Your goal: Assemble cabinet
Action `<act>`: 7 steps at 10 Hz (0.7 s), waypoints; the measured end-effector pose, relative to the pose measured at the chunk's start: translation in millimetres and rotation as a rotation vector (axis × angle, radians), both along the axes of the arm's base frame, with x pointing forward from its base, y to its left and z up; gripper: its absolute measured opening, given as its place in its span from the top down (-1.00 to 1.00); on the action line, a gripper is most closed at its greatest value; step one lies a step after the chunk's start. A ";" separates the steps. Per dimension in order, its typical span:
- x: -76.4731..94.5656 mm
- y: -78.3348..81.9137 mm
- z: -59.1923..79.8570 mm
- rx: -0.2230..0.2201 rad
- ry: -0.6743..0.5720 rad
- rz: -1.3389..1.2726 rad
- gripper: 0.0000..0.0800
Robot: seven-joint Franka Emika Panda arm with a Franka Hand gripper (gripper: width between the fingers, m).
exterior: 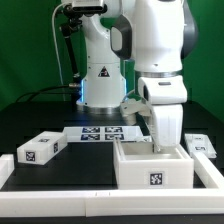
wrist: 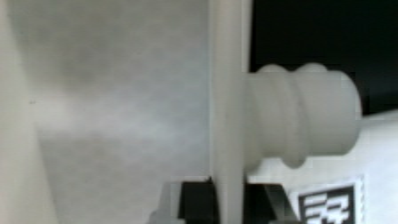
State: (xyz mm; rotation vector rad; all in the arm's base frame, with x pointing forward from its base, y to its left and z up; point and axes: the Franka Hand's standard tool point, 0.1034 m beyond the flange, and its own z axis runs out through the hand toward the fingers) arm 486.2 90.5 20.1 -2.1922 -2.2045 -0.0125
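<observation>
Now, exterior view. My gripper [exterior: 163, 143] hangs straight down over the cabinet body [exterior: 153, 170], the open white box that sits near the front of the black table [exterior: 60, 175], toward the exterior view's right. My fingertips show just inside the box, above its front rim, and my jaws are nearly closed, most likely on something held. Judgement: I am low over the body because the work of this step is at its rim or inside it.

Two loose tagged parts lie flat. One block [exterior: 40, 150] is well apart on the exterior view's left, and a second block [exterior: 201, 146] is just beside the body on the right. The marker board [exterior: 100, 132] lies behind, between the first block and me.

Room: the table is open to the left of the body. On the right, the second block crowds the box wall. A white rail [exterior: 60, 193] borders the front of the table.

Wrist view. A pale panel [wrist: 107, 110] fills most of the frame, very close and blurred. Its thin upright edge [wrist: 228, 100] runs the full height. A ribbed white knob [wrist: 306, 108] stands against that edge on the far side, with a tag [wrist: 334, 206] partly visible beyond it. My two dark fingertips can be made out at the bottom, one on each side of the thin edge, so my jaws are closed on it. Judgement: my jaws are closed on the panel's edge, so any sideways move takes the box along.
</observation>
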 end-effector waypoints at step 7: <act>26.5 26.1 0.7 0.004 -0.003 -0.051 0.91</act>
